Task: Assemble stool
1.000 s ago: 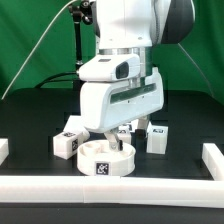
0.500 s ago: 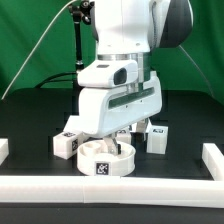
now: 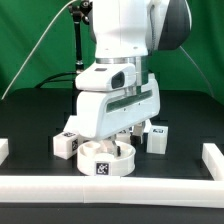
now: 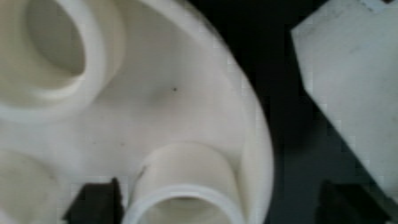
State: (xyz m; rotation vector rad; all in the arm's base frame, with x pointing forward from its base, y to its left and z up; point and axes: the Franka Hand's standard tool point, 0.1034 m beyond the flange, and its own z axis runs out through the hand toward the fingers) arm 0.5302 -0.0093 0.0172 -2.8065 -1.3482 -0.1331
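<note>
You have a black table [image 3: 185,125] carrying the parts. The round white seat [image 3: 105,162] lies flat on it at lower centre. One tagged leg block [image 3: 66,143] sits just left of the seat, and another [image 3: 157,138] sits right of it. White border bars [image 3: 110,186] line the bottom edge and both lower sides.

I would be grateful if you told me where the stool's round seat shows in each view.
Exterior view: seat low in the centre, under the gripper.
Wrist view: seat close up, filling most of the picture.
Shared landmark: the gripper, poised over the seat in both.
</note>
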